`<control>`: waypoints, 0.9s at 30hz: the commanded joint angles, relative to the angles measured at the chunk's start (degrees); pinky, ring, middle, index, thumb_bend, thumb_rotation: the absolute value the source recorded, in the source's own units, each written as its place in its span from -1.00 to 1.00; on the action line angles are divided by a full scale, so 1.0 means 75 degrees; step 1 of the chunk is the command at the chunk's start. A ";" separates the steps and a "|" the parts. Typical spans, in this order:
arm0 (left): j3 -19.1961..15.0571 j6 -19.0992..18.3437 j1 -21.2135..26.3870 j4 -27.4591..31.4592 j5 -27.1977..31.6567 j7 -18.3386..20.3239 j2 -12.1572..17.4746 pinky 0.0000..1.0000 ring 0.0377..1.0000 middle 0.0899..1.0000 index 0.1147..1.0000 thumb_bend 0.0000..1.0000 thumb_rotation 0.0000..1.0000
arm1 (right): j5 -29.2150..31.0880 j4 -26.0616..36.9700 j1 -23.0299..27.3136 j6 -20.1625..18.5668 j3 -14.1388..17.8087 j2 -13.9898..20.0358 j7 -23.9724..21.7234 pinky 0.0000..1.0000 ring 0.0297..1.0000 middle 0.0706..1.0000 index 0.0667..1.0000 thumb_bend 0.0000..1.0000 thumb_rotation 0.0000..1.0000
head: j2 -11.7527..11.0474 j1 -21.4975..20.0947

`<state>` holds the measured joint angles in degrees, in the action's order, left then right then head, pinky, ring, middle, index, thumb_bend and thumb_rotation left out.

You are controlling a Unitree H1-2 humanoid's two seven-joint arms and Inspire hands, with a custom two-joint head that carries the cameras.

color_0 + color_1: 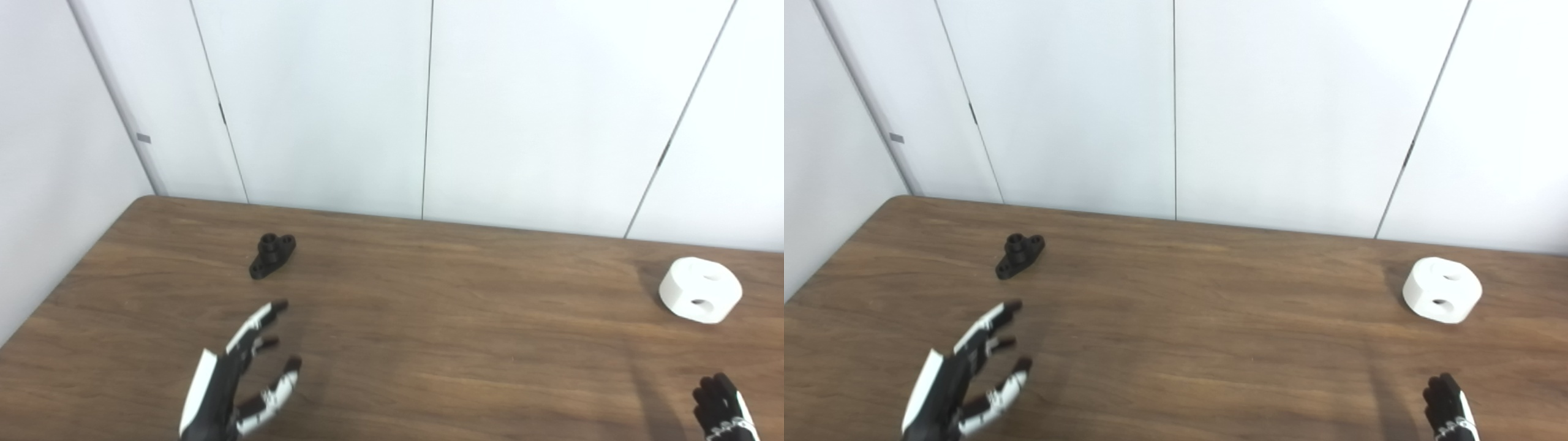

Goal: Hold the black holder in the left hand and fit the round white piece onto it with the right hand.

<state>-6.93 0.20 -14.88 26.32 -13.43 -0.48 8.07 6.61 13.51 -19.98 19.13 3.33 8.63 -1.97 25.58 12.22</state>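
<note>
The black holder lies on the wooden table at the far left, also in the right eye view. The round white piece, with one hole in its top and one in its side, sits at the far right, also in the right eye view. My left hand is open and empty, fingers spread, hovering near the front left, well short of the holder. My right hand shows only its fingertips at the bottom right edge, in front of the white piece and apart from it.
White wall panels stand close behind the table's far edge. The table's left edge runs diagonally at the left of the picture.
</note>
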 commanded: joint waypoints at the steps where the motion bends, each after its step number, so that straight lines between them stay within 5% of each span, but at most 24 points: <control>1: -0.0102 0.0011 0.0100 0.0174 -0.0196 -0.0186 -0.0002 0.68 0.85 0.85 0.75 -0.08 -0.75 | 0.0055 -0.0227 0.0072 -0.0274 0.0000 -0.0198 0.0043 1.00 0.94 0.94 0.94 0.17 1.00 | 0.0025 -0.0008; 12: -0.0548 -0.0484 0.0776 0.0100 -0.0730 -0.0276 0.0346 0.94 0.93 0.88 0.77 0.09 -0.33 | -0.0004 -0.0102 0.0079 -0.0523 -0.0039 -0.0291 0.0074 1.00 0.93 0.93 0.92 0.15 1.00 | 0.0067 -0.0104; 18: -0.0824 -0.0972 0.1303 -0.0077 -0.1041 -0.0269 0.0690 0.88 0.93 0.90 0.79 0.22 -0.29 | -0.0047 -0.0107 0.0092 -0.0542 -0.0044 -0.0281 0.0081 1.00 0.93 0.92 0.92 0.22 1.00 | 0.0091 -0.0073; 27: -0.0784 -0.0819 0.1841 -0.0792 -0.1132 -0.0224 0.1352 0.99 0.96 0.88 0.79 0.36 -0.23 | -0.0043 -0.0151 0.0114 -0.0457 -0.0119 -0.0337 0.0070 1.00 0.93 0.93 0.93 0.18 1.00 | 0.0123 -0.0092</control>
<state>-12.77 -7.77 -3.08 20.12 -20.82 -1.62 16.55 6.38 14.23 -19.86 16.19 3.00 8.51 -1.78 26.46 11.51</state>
